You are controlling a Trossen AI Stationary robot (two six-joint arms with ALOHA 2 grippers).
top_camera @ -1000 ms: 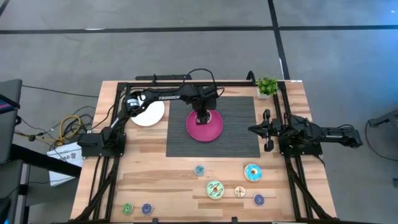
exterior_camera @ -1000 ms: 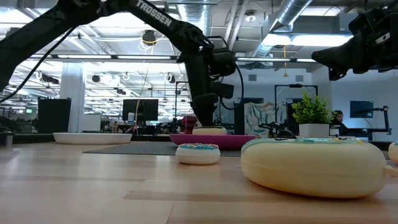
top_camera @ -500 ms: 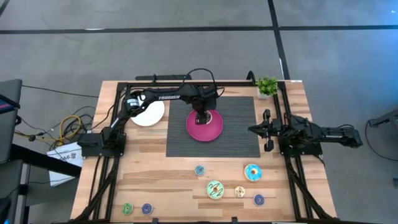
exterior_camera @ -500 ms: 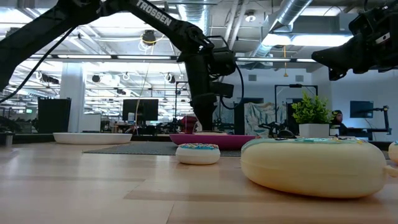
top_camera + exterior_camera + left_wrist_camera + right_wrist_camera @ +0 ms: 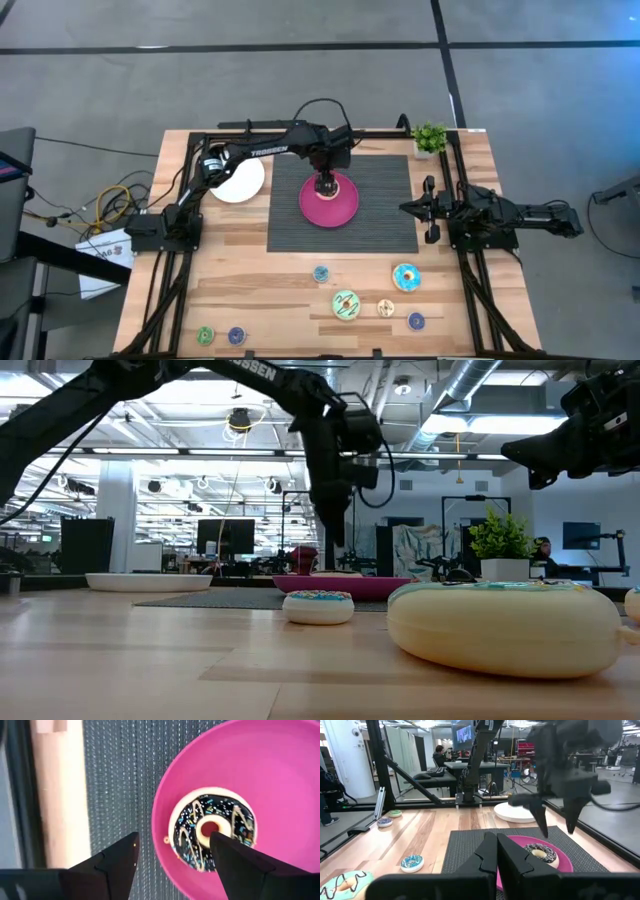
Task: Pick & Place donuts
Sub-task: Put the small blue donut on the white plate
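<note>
Left wrist view: left hand hangs released above the chocolate donut (on the pink plate); right hand clenched, far right

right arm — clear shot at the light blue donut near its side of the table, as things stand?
Probably yes. The light blue donut lies alone on bare wood, apart from the pale green donut and the tiny ones. The right gripper waits shut at the mat's edge, and the left gripper is away above the pink plate.
</note>
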